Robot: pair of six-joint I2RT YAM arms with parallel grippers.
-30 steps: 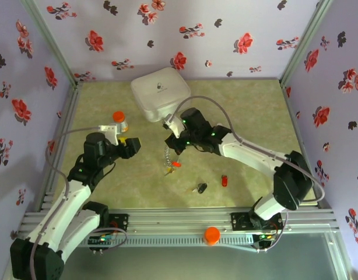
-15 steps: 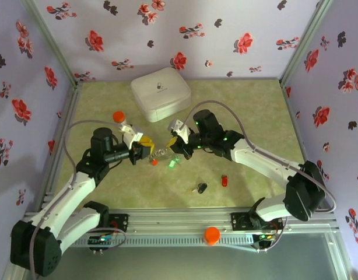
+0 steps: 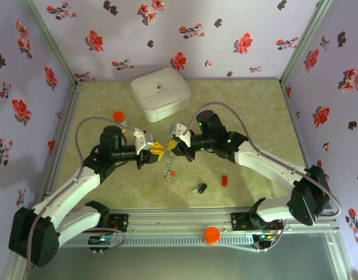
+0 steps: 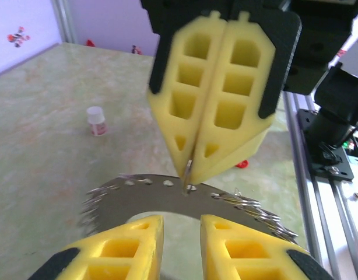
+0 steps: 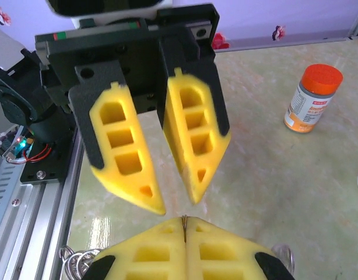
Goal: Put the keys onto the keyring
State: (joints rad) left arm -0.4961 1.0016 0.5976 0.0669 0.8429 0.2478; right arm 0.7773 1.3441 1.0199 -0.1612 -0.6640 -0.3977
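Observation:
My right gripper [image 3: 172, 145] is shut on the keyring [image 3: 168, 168], which hangs below it with a small red-headed key [image 3: 174, 173] on it. In the left wrist view the keyring [image 4: 138, 198] is a dark grey arc, pinched at its top edge by the right gripper [image 4: 188, 169]. My left gripper [image 4: 182, 220] stands open just in front of the arc, its fingers apart and holding nothing. In the right wrist view the left gripper [image 5: 178, 204] faces my shut right gripper [image 5: 183, 223] tip to tip. A black-headed key [image 3: 200, 188] and a red-headed key [image 3: 224, 181] lie on the table.
The white rounded case [image 3: 160, 93] sits at the back. The orange-capped pill bottle [image 3: 118, 117] stands behind the left arm and appears as the pill bottle [image 5: 312, 98] in the right wrist view. A small white vial [image 4: 97, 121] stands on the mat. An orange cap [image 3: 211, 234] rests on the front rail.
The left gripper has swung right from beside the pill bottle to meet the right gripper. The right gripper has kept hold of the keyring and shifted slightly.

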